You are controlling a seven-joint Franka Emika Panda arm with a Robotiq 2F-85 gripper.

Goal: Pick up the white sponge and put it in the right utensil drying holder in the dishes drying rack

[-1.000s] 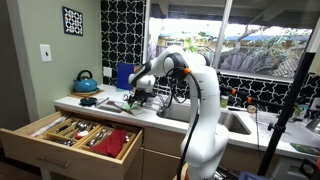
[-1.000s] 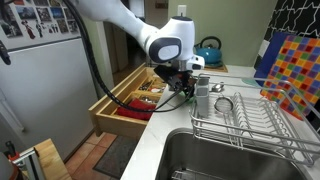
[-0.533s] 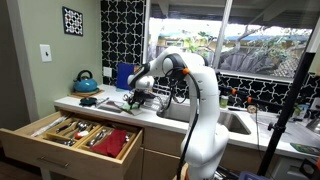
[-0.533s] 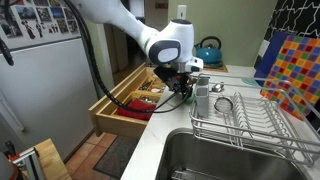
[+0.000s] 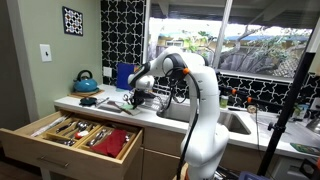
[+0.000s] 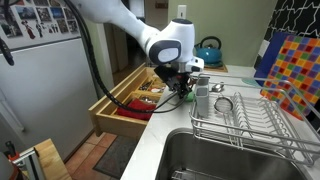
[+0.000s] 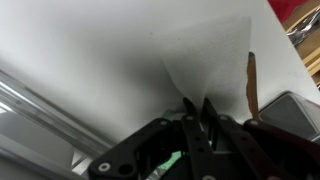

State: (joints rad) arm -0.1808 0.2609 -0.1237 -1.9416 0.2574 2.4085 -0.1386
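Note:
My gripper (image 7: 197,103) points down at the white counter, its two dark fingers almost together. A fold of the white sponge (image 7: 205,60) is pinched up between them, and the rest of it lies flat and pale on the counter. In both exterior views the gripper (image 5: 137,97) (image 6: 183,92) hangs low over the counter beside the dishes drying rack (image 6: 250,122). A grey utensil holder (image 6: 203,98) stands at the rack's near end, just beside the gripper. The sponge itself is hidden behind the gripper in both exterior views.
An open wooden cutlery drawer (image 5: 75,135) (image 6: 135,100) juts out below the counter. A blue kettle (image 5: 85,82) (image 6: 209,50) stands at the back. The sink (image 6: 230,160) lies beside the rack. A brown strip (image 7: 251,85) and a grey object (image 7: 295,110) lie near the sponge.
The fingers have closed from wide open onto the white sponge. The arm has stayed in place over the counter.

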